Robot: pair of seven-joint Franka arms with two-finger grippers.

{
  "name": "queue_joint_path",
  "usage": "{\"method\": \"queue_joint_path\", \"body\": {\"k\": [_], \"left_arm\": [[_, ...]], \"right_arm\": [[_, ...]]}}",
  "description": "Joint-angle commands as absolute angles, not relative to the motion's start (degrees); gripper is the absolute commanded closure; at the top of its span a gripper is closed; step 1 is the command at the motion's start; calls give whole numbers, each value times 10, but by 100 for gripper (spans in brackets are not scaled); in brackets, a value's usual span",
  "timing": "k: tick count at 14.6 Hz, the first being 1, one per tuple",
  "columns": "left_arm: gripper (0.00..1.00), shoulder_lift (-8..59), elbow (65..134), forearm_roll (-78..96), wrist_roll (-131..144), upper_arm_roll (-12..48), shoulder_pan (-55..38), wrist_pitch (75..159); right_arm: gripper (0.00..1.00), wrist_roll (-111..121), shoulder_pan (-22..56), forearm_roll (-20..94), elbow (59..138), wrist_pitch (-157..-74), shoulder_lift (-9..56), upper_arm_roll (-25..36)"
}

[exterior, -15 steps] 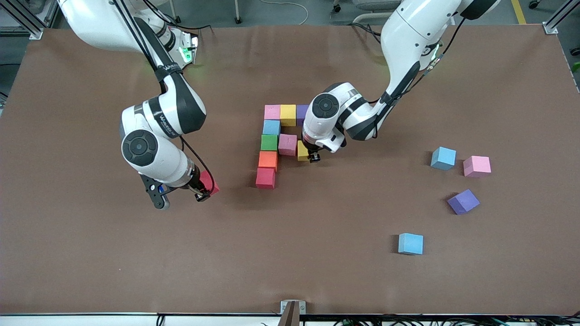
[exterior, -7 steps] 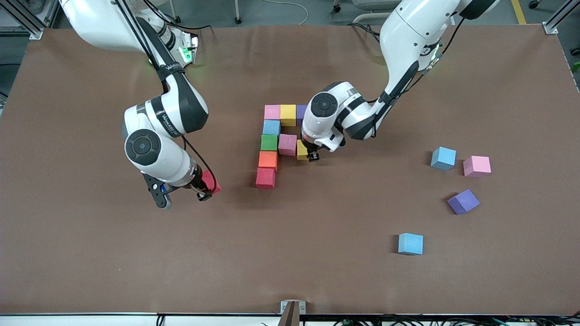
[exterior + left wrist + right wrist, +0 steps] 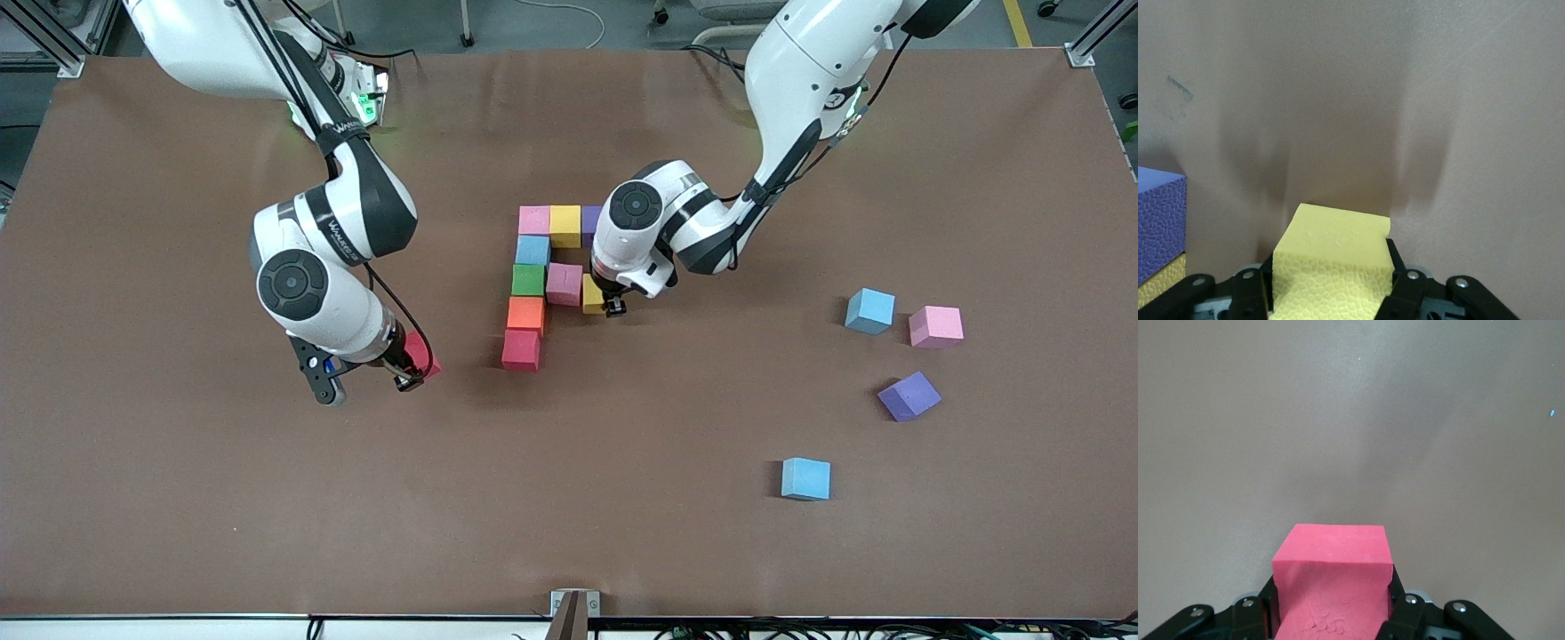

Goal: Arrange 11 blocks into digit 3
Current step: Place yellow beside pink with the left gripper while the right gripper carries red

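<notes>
Since 1 s ago the right arm has swung a bit toward the blocks, carrying its red block [image 3: 421,357] with it; the left arm has barely shifted. Right hand [image 3: 409,380] is clamped on that red block, fingers [image 3: 1399,608] tight against both sides, over bare tabletop [image 3: 569,533] toward the right arm's end, apart from the figure. Left hand [image 3: 613,310] grips a yellow block [image 3: 593,296], fingers [image 3: 1401,293] pressed on its flanks; whether it rests on the tabletop or sits just above it can't be told, but it's right beside the pink block [image 3: 564,284] of the middle bar. The partial digit 3 [image 3: 542,284] so far: top bar w/ pink [image 3: 534,220], yellow [image 3: 564,225] and purple [image 3: 592,222], the purple partly hidden by the left wrist; spine running toward the front camera from the pink: light blue [image 3: 532,250], green [image 3: 527,280], orange [image 3: 525,314], red [image 3: 521,349], all touching. Left wrist view shows the purple block's corner [image 3: 1158,220] w/ a yellow sliver under it. Loose blocks toward the left arm's end: light blue [image 3: 869,310] just beside a pink one [image 3: 935,326], a tilted purple one [image 3: 909,396] nearer the camera, and another light blue [image 3: 805,479] nearest of all, well apart from the figure.
</notes>
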State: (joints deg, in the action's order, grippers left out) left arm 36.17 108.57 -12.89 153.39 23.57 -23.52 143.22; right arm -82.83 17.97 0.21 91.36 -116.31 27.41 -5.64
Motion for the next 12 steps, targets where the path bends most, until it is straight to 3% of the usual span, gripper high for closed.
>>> {"method": "queue_joint_path", "body": {"k": [1,3,5,12], "left_arm": [[59,363,1097,-141,1553,233,-243,1429],[36,362,1096,-141,1553,233,-243,1429],[0,359,1094,-142,1552,234,-243,1426],[0,292,1078,-142,1511,239,-239,1341]], "right_arm": [[100,-841,185,10,906,-1163,277,-54],[100,-841,186,22,896,-1162,278,-54],[100,-842,186,32,891,-1162,278,-54],[100,-850,194,33,890,-1162,279,-54]]}}
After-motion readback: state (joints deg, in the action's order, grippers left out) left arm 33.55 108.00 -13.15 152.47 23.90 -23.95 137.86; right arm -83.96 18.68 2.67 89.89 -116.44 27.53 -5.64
